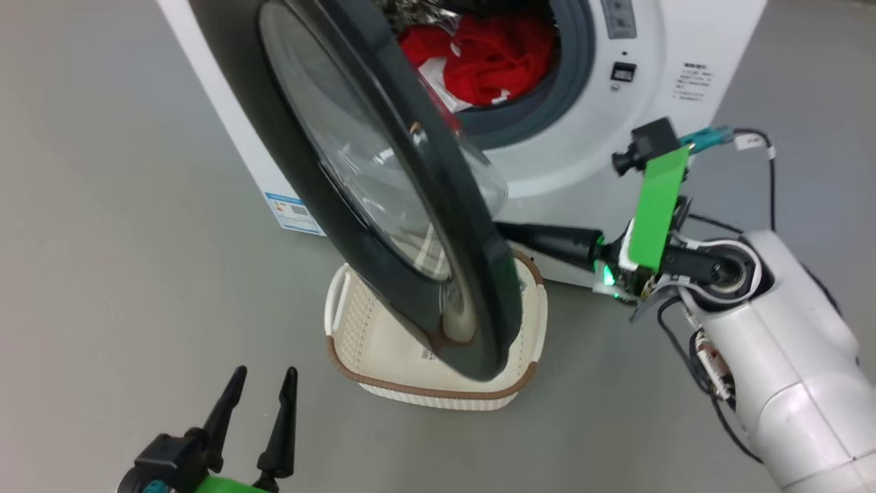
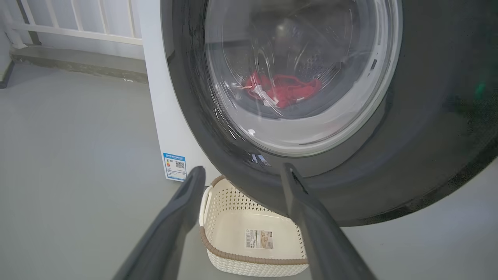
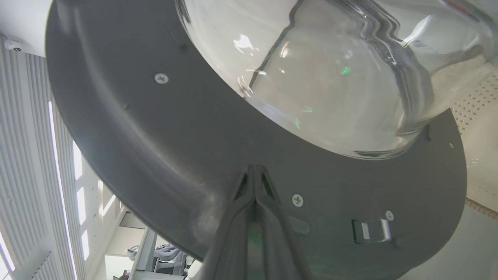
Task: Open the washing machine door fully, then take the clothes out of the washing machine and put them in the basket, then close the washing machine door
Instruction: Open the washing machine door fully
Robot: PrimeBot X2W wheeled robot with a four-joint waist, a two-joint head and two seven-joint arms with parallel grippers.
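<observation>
Against the pressed-together tips of the right tool (image 3: 255,168), the washing machine door (image 1: 479,274) stands partly open; left tool (image 1: 263,373) spread, empty. Beyond it the clothes (image 1: 493,58) lie inside the washing machine (image 1: 684,41), basket (image 1: 424,392) below unfilled.

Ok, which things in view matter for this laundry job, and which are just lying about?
Job: washing machine door, washing machine, red clothes inside, basket, right gripper at the door's inner face.
Lying about: white railing, blue label, paper label in the basket.
</observation>
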